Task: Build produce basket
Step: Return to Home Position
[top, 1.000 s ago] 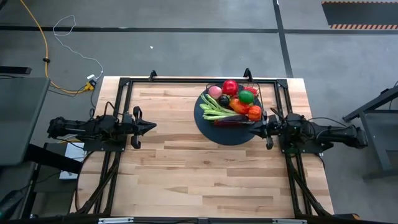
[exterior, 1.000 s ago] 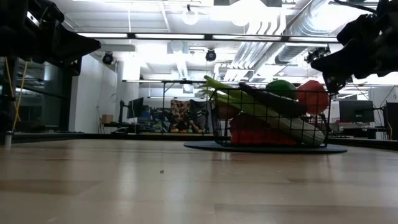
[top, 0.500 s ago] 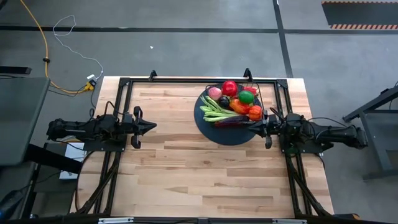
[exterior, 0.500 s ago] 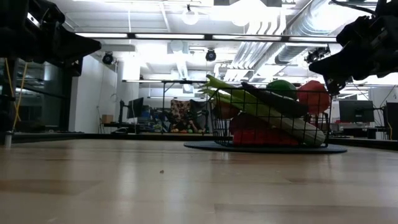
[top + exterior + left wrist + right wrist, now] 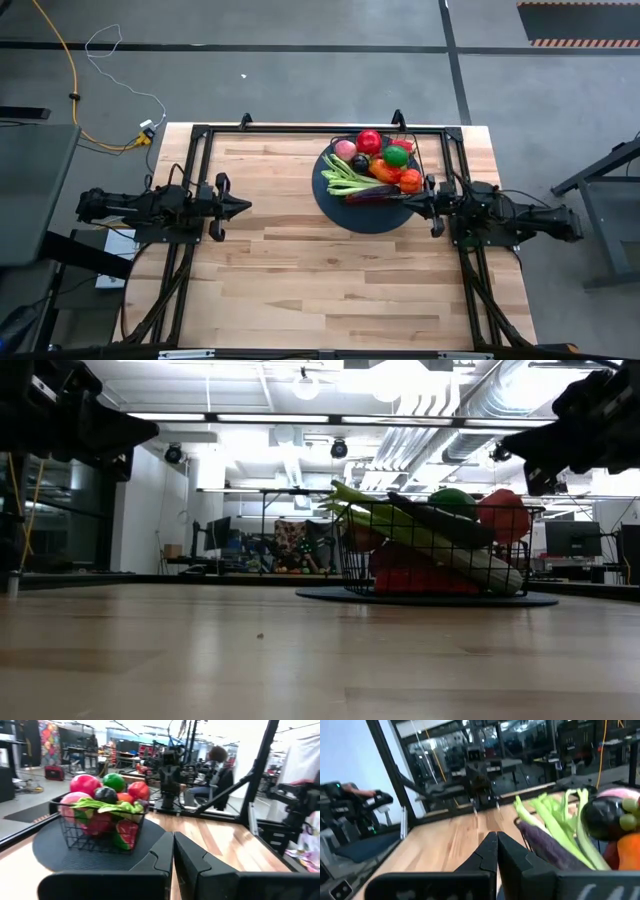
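Observation:
The black wire basket stands on its dark round disc at the table's far right. It is filled with produce: a red round piece, a green one, a pink one, orange pieces, pale green celery and a dark eggplant lying on top along the near wall. My right gripper hovers shut just right of the basket, above its rim. My left gripper waits shut over the table's left half.
A black frame runs along the table's far edge and down both sides. Bare wood spreads over the middle and near part of the table. Celery tips stick out past the basket's left wall in the low view.
My right gripper has risen a little and drawn back slightly from the basket toward the table's right edge, staying shut. The basket and the produce have kept their place.

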{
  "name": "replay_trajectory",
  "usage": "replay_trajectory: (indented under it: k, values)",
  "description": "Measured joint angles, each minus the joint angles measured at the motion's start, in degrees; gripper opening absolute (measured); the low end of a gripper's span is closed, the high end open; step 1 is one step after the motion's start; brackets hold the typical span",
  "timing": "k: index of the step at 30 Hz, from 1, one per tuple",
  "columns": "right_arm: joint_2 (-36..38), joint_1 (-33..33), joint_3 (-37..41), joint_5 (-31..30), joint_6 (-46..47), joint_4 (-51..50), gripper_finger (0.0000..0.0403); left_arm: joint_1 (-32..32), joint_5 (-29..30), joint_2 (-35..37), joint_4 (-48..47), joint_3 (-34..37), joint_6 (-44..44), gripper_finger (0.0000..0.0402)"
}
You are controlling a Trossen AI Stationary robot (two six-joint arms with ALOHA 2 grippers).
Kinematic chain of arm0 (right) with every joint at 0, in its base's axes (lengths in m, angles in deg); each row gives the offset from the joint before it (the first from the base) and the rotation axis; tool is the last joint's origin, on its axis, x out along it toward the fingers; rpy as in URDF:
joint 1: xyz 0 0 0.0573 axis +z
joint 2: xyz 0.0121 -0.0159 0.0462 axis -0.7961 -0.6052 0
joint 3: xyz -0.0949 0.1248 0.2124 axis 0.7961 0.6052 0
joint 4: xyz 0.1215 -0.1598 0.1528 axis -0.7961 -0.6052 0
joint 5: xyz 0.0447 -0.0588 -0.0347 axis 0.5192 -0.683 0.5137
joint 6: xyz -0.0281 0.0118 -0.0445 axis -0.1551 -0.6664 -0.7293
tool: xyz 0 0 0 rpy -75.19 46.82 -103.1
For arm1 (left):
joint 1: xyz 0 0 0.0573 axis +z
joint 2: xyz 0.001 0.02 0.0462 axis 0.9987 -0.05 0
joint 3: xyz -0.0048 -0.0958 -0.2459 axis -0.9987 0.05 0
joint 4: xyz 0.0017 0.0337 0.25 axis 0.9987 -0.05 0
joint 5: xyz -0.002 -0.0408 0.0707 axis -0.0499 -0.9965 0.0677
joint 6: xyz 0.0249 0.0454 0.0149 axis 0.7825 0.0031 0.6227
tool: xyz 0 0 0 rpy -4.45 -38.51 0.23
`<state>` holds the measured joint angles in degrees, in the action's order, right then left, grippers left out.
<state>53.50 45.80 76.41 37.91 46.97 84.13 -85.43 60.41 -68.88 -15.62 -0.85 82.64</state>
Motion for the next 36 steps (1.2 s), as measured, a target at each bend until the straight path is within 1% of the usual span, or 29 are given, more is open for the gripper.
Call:
replay_trajectory:
  k: [5, 10, 36]
  values:
    - [0.0, 0.0, 0.0, 0.2, -0.1, 0.9, 0.0000, -2.7, 0.0, 0.0, 0.1, 0.0, 0.0, 0.0003]
    - [-0.6, 0.0, 0.0, 0.2, -0.1, 0.4, 0.0000, -4.1, 0.0, 0.0, 0.0, 0.0, 0.0, 0.0003]
    - [-0.7, 0.0, 0.0, 0.2, -0.1, -0.1, 0.0000, -3.9, 0.6, -0.5, 0.1, 0.0, 0.0, 0.0003]
